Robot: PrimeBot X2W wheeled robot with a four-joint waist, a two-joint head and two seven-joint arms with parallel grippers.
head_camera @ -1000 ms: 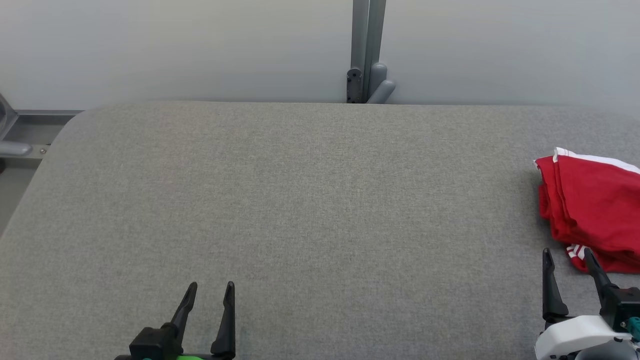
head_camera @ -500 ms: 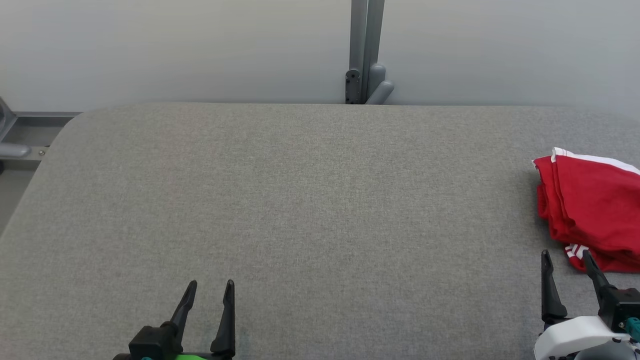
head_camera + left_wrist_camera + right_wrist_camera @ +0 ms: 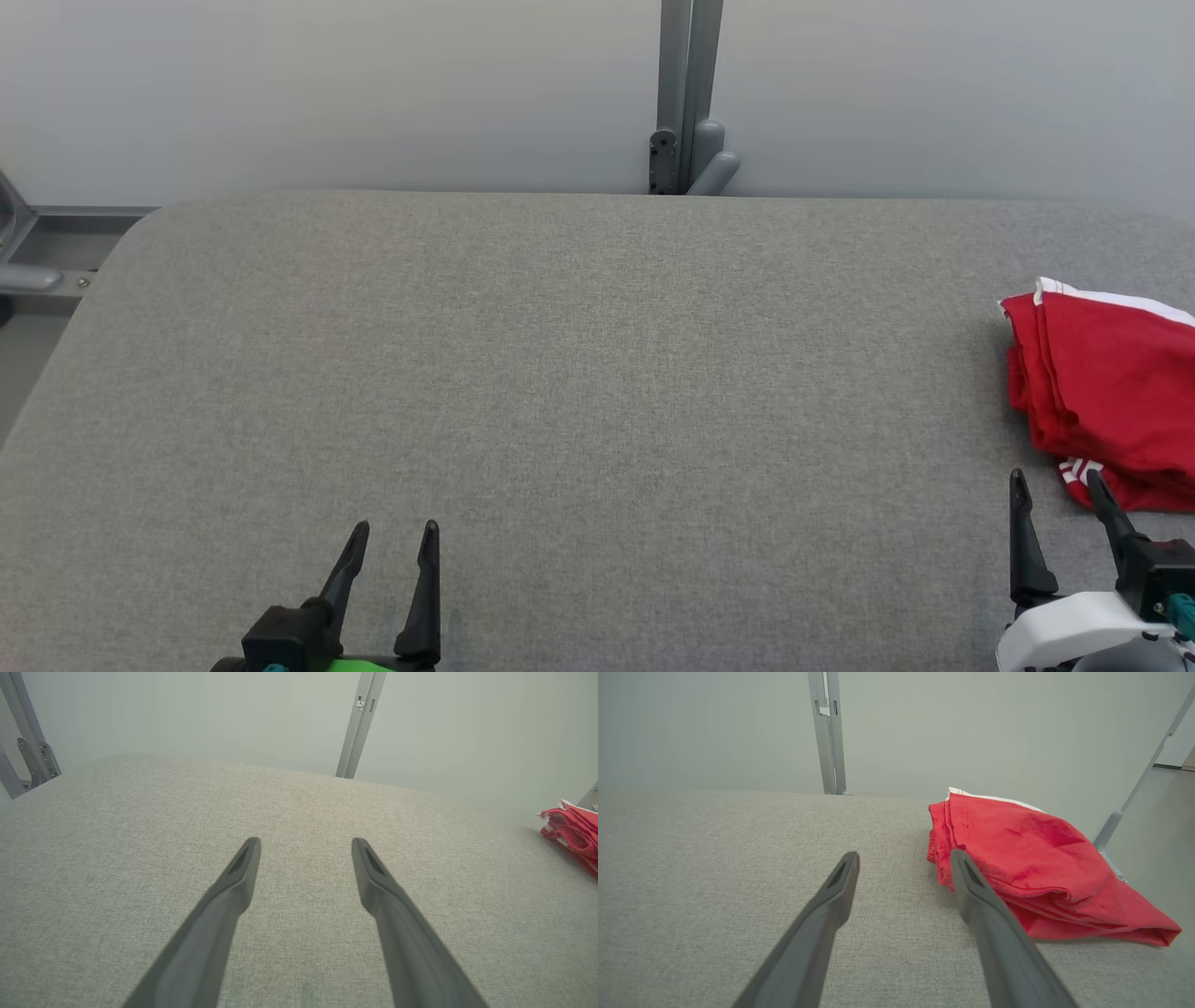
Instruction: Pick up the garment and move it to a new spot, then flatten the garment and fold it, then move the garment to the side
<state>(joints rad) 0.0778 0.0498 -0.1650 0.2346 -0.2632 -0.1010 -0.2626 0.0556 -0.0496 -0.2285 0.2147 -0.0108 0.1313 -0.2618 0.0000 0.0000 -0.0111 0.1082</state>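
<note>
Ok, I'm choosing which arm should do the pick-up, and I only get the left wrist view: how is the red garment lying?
Observer: The red garment lies in a loosely folded heap on the grey table, white-edged on its far side.
Operator: Where's the right gripper?
Observer: The right gripper sits beside the garment's near corner, jaws open, gripping nothing.
Operator: Room beyond it?
Observer: Little: floor and a grey frame leg show just past it.
</note>
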